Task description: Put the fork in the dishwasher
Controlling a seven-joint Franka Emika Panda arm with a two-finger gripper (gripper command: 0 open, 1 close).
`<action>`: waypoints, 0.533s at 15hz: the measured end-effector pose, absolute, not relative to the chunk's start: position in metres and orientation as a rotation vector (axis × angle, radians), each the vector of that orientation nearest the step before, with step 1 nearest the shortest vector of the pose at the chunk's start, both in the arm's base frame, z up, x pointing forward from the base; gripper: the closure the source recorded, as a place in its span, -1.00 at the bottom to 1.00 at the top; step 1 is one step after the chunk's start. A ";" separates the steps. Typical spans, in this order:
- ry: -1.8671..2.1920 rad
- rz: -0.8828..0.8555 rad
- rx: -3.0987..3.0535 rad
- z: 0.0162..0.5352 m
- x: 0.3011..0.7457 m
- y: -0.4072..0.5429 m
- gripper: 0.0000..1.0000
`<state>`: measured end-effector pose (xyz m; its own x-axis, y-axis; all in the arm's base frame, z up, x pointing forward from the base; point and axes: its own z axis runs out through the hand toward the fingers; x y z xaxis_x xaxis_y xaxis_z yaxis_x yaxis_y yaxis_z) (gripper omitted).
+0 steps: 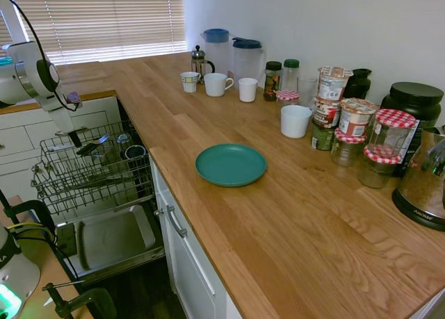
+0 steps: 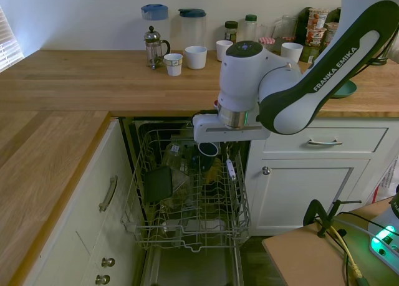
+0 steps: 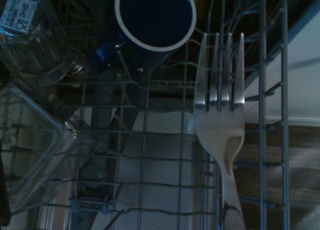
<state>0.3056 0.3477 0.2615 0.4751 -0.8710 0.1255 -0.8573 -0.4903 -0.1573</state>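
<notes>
Fork pinched in gripper, held roughly level inside the pulled-out rack of the dishwasher, near its cabinet-side edge, just beside a blue mug. Carry judged done; left: lowering into the wire rack and letting go. Green plate bare on counter

**Worktop and rack: what is carried**

A green plate is seen lying on the wooden worktop. At its 12 o'clock, three white cups, a cafetière and two lidded jugs are stood. At 2 o'clock, jars and a white cup are grouped. In the pulled-out wire rack, a dark blue mug and clear containers are held.
</notes>
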 end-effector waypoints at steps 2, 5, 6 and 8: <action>1.551 -0.289 -2.632 0.244 0.300 0.349 1.00; 1.546 -0.260 -2.640 0.208 0.301 0.348 1.00; 1.544 -0.253 -2.642 0.197 0.306 0.347 1.00; 1.546 -0.243 -2.649 0.177 0.317 0.350 1.00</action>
<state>0.3167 0.3503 0.1770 0.4829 -0.8695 0.1033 -0.8594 -0.4933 -0.1347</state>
